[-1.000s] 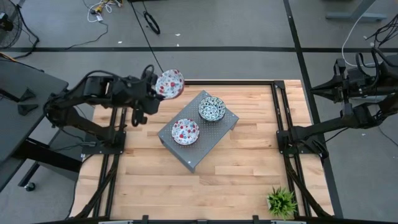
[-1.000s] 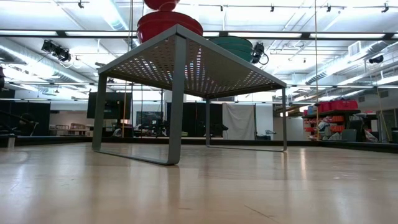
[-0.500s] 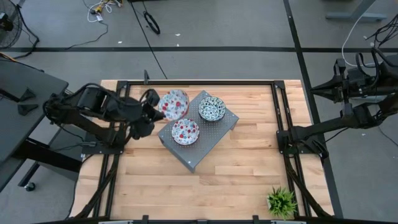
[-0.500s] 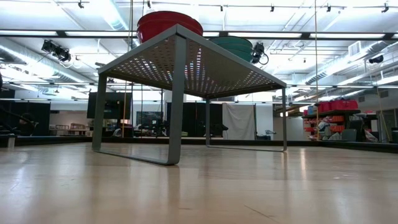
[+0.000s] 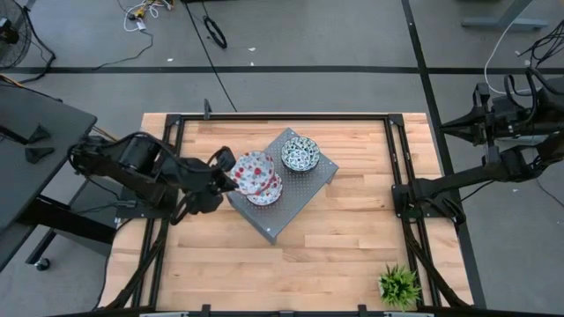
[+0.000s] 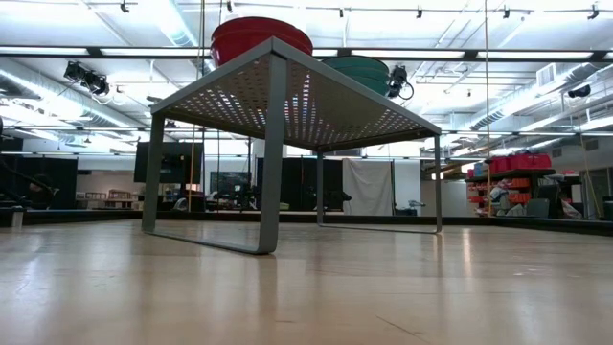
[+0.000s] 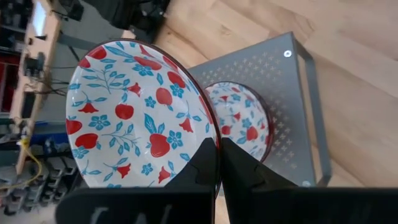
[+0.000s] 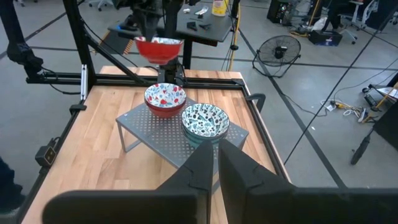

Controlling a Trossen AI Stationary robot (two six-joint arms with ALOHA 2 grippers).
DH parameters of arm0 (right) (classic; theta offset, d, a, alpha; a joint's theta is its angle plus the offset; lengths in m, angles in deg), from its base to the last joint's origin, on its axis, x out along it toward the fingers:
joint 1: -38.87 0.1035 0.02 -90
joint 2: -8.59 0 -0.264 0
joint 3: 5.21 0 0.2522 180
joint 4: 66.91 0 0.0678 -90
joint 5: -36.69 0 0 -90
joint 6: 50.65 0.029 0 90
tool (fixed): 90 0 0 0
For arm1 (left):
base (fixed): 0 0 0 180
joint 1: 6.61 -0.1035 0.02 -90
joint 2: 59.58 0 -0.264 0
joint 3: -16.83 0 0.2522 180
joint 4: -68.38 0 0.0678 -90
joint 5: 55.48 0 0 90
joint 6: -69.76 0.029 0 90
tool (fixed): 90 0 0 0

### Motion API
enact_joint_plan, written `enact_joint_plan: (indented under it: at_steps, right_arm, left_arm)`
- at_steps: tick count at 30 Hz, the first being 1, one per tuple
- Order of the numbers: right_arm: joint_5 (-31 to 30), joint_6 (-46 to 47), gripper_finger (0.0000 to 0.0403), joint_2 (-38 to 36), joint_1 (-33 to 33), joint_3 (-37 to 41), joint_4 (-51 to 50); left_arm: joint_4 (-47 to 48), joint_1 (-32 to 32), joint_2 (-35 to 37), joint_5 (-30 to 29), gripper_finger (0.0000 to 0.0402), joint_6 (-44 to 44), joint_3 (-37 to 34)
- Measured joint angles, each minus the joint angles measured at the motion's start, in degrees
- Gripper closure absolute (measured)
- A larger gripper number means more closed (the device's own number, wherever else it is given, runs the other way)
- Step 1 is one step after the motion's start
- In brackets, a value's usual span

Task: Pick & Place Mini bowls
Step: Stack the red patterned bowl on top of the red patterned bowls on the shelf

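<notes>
A grey perforated stand [image 5: 286,204] sits mid-table. On it rest a red-patterned mini bowl [image 8: 165,98] and a teal-patterned mini bowl [image 5: 300,154], each on its base. My left gripper [image 5: 229,174] is shut on another red-patterned mini bowl [image 5: 253,169], which is in the air over the red one on the stand. In the low view the two resting bowls show as a red [image 6: 261,36] and a green [image 6: 356,69] outside on the stand's top. My right gripper [image 8: 216,163] waits shut and empty, beyond the table's right edge. My left gripper pinches the bowl's rim [image 7: 215,142], one finger inside the bowl [image 7: 200,167] and one outside its wall [image 7: 241,169]. The fingers come slanting down from the table's left side. The bowl is lifted clear of the bowl below and tilted, its patterned inside partly toward the wrist.
A small green potted plant [image 5: 398,286] stands at the table's near right corner. Black frame rails [image 5: 401,176] run along the table's left and right sides. Bare wood [image 5: 335,255] lies in front of the stand.
My left gripper has swung from off the stand's far left corner toward the table's near edge and slightly right. It has carried the red-patterned bowl over the red bowl on the stand. The bowl stays lifted and has tipped a little.
</notes>
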Motion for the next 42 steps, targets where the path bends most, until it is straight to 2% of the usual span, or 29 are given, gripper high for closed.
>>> enact_joint_plan:
  at_steps: [20,30,36,42]
  right_arm:
    - [0.0,0.0,0.0376,0.0,0.0,-0.01,-0.02]
    - [0.0,0.0,0.0376,0.0,0.0,-0.01,-0.01]
    - [0.0,-0.01,0.0376,0.0,-0.01,-0.01,-0.01]
    - [0.0,0.0,0.0376,0.0,0.0,-0.01,-0.01]
  left_arm:
    - [0.26,-2.88,-1.94,2.57,0.0393,3.62,-0.31]
    - [-5.37,-2.95,3.79,3.02,0.0393,3.8,-11.89]
    - [-5.89,-4.07,5.12,7.42,0.0393,5.29,-13.7]
    - [-6.52,-5.93,3.26,7.24,0.0393,7.33,-13.75]
